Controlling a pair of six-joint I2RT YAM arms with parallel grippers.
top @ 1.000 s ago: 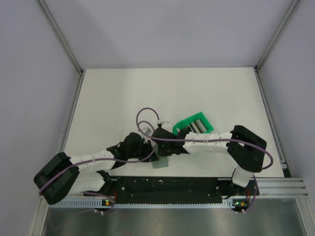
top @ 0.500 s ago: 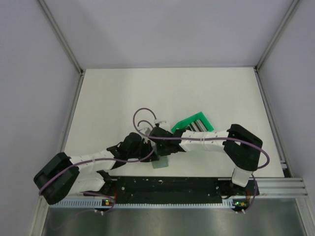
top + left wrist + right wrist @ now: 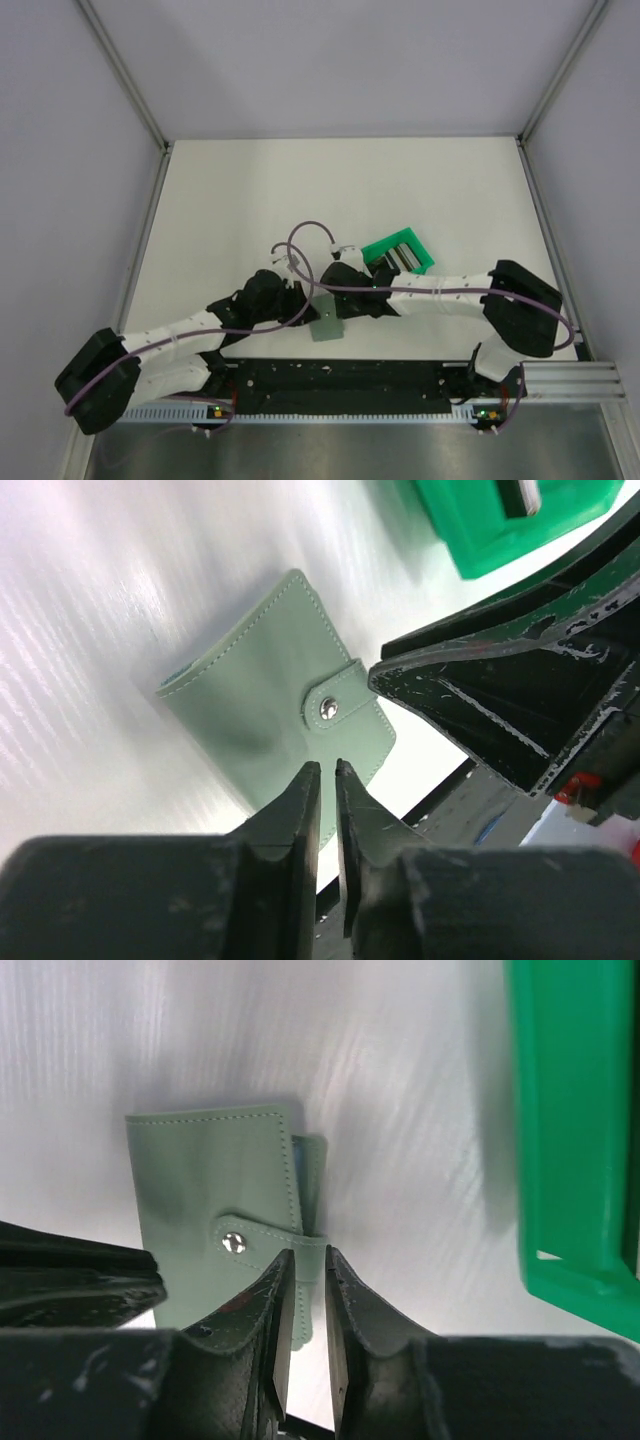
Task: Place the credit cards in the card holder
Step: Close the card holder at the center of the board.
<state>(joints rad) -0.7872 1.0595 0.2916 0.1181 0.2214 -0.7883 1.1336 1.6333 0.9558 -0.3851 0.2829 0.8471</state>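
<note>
The card holder [image 3: 327,328] is a grey-green wallet, snapped closed, lying flat near the table's front edge. It also shows in the left wrist view [image 3: 262,692] and the right wrist view [image 3: 205,1188]. My left gripper [image 3: 326,770] is open a slit and empty, just above the wallet's near edge. My right gripper [image 3: 308,1256] hovers over the strap side of the wallet, its jaws a narrow slit apart with nothing held. The two grippers meet over the wallet in the top view. The credit cards [image 3: 401,257] stand in the green bin, dark and grey.
The bright green open plastic bin [image 3: 378,248] sits just right of and behind the wallet; it also shows in the left wrist view [image 3: 490,540] and the right wrist view [image 3: 580,1130]. A black rail [image 3: 340,378] runs along the table's front edge, close to the wallet.
Both arms have shifted: the right arm's elbow moved right and the left arm's elbow lower left. The wallet now shows more fully between the grippers. It has stayed in place.
</note>
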